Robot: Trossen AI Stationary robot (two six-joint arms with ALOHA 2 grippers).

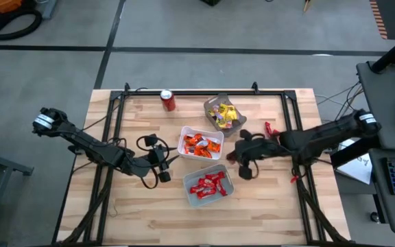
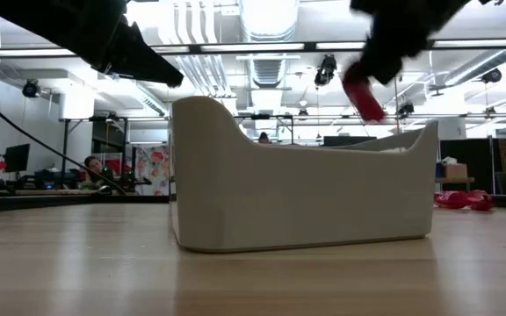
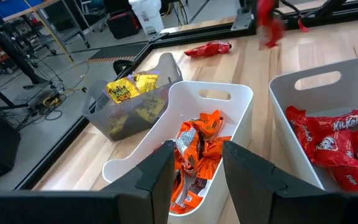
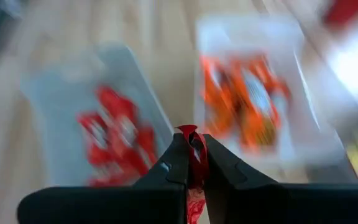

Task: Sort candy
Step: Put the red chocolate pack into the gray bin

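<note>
Left to right: your left gripper (image 1: 163,167) hovers at nine o'clock of the white tray of orange-wrapped candy (image 1: 200,144), its fingers (image 3: 161,177) apart and empty. The grey tray of red-wrapped candy (image 1: 208,184) sits at six o'clock of the orange tray. Your right gripper (image 4: 194,163), at three o'clock, is clamped on one red-wrapped candy (image 4: 196,155). The grey tray of yellow-wrapped candy (image 1: 223,114) lies at one o'clock.

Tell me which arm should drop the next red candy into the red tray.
Right. Its gripper is shut on a red candy, just right of the red tray. The left gripper holds nothing, pointing at the orange tray.
</note>
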